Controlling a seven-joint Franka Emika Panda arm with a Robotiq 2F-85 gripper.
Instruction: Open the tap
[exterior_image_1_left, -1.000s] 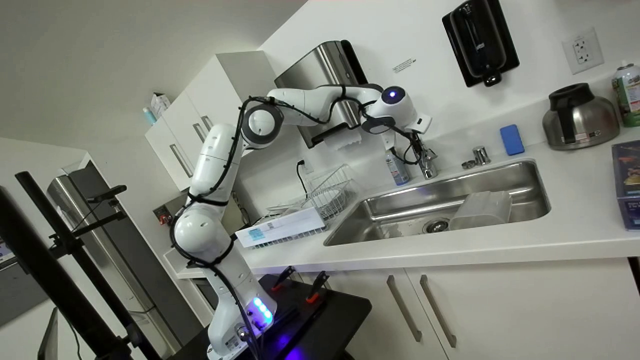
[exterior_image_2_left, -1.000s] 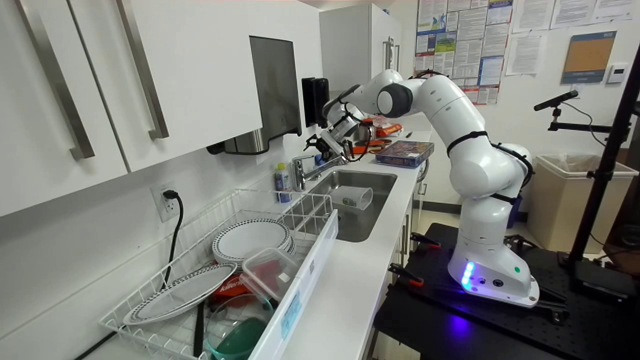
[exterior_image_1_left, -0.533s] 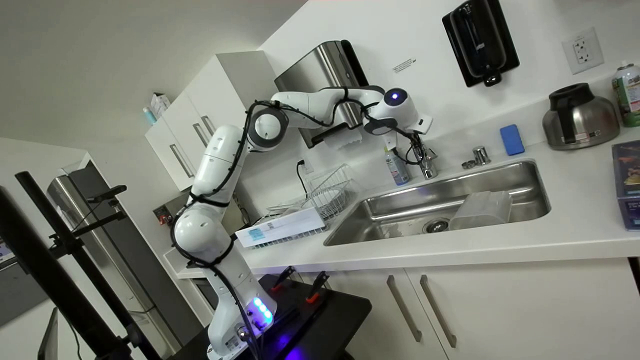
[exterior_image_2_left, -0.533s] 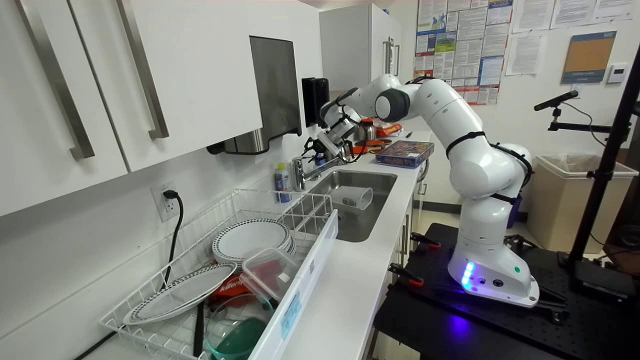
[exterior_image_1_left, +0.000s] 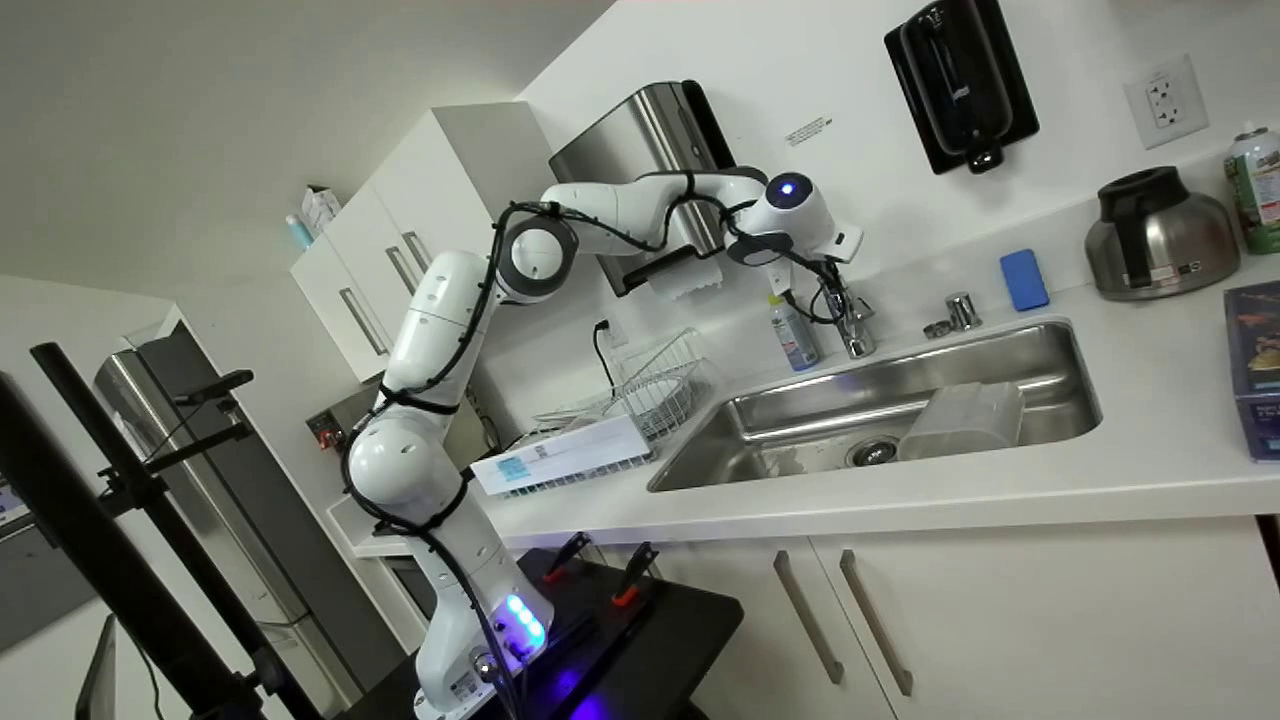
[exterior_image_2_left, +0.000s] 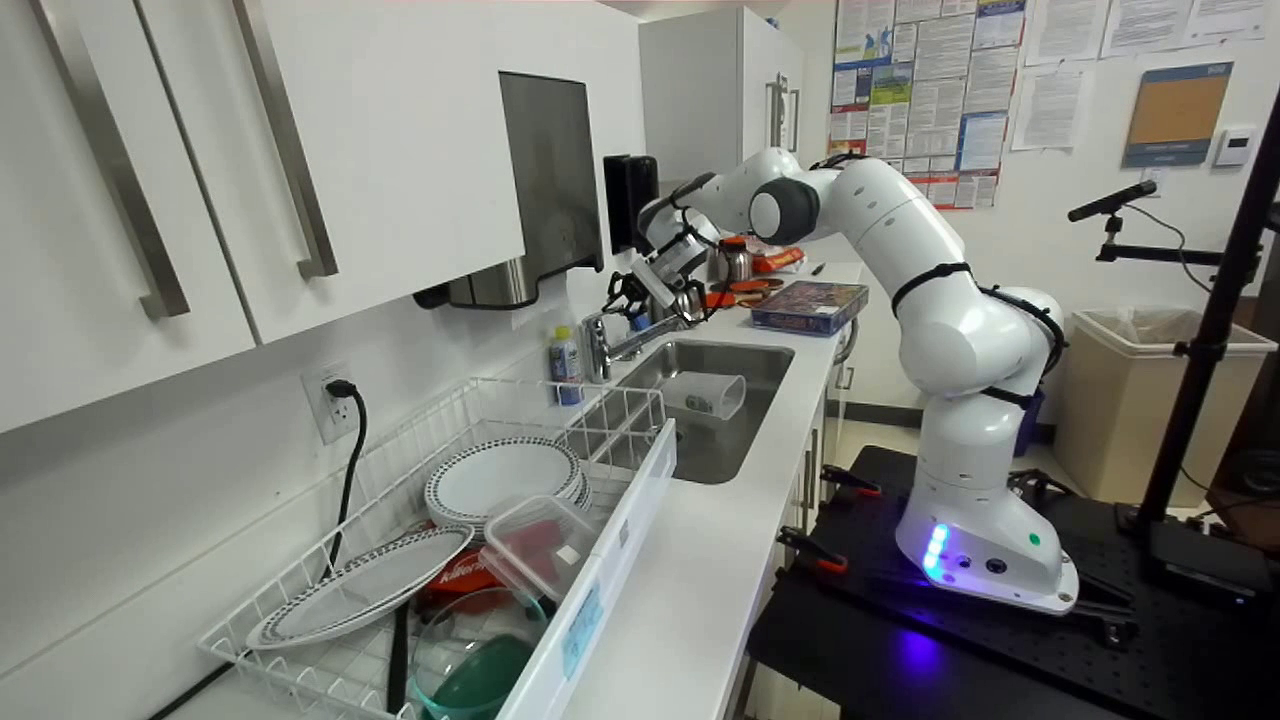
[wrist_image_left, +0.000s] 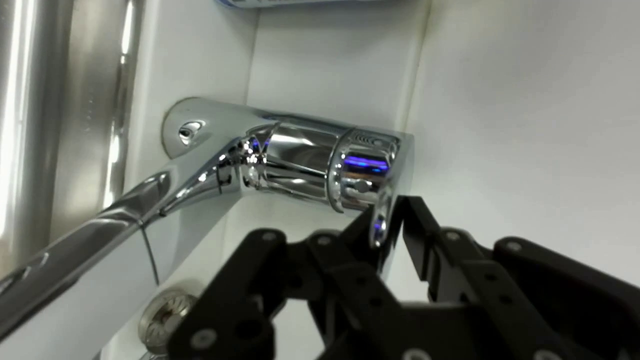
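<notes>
The tap is a shiny chrome column on the counter behind the sink, its long spout reaching over the basin; it shows in both exterior views as well. From its top a thin lever handle runs down into my gripper. The black fingers meet around the lever's end, one on each side, so the gripper is shut on it. Part of the lever is covered by the left finger. In an exterior view the gripper is at the top of the tap; in the other angle, cables and wrist mostly hide it.
A spray bottle stands close beside the tap, and a short metal fitting is on its other side. The sink holds a clear plastic container. A dish rack with plates and a towel dispenser are nearby.
The arm has shifted slightly and my gripper sits at about the same height at the tap. The fingers have come together on the lever. Over the last half second the arm has barely moved.
</notes>
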